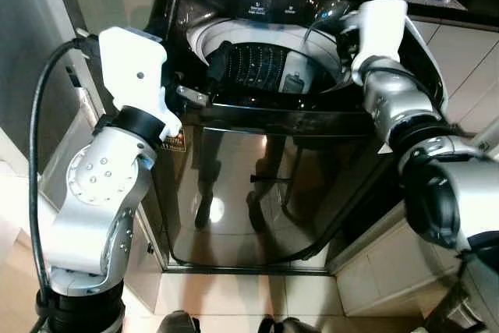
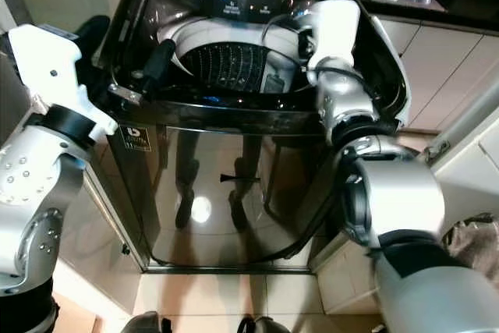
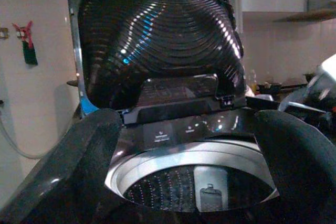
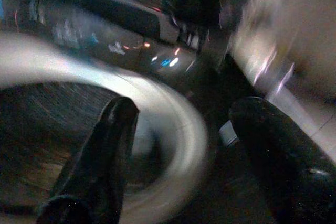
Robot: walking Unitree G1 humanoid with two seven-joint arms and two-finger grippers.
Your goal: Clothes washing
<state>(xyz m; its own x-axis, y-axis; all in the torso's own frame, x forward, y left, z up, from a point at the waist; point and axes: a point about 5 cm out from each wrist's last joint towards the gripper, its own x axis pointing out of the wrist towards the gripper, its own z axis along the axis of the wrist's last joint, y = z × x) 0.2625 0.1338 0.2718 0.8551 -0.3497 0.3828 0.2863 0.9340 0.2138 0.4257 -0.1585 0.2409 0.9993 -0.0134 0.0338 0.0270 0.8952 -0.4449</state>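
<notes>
Both grippers hung spread and empty over the open washing machine [image 1: 257,185]: the left gripper [image 1: 217,64] at the drum's [image 1: 269,68] left rim, the right gripper [image 4: 184,150] at its right rim.

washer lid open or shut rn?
Open. In the left wrist view the lid stands raised behind the control panel, and the drum is exposed from above, both grippers near its rim.
</notes>
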